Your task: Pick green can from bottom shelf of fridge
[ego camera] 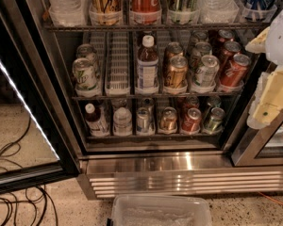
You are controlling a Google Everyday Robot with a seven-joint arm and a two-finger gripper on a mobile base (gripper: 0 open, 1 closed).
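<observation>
The fridge (pixel 179 164) stands open with its wire racks in view. The bottom shelf (pixel 151 136) holds a row of drinks in clear front cups. The green can (pixel 213 119) lies at the right end of that row, top facing me, with a red can (pixel 191 120) just to its left. Another greenish can (pixel 212 102) sits behind it. My gripper (pixel 270 91), white and cream, hangs at the right edge of the view in front of the fridge's right frame. It is above and to the right of the green can and apart from it, holding nothing.
Left of the red can stand a bronze can (pixel 168 119), a silver can (pixel 144 120) and two bottles (pixel 95 119). The middle rack above holds several cans and a bottle. The glass door (pixel 19 102) swings open at left. A clear plastic bin (pixel 160 211) and black cables (pixel 14 197) lie on the floor.
</observation>
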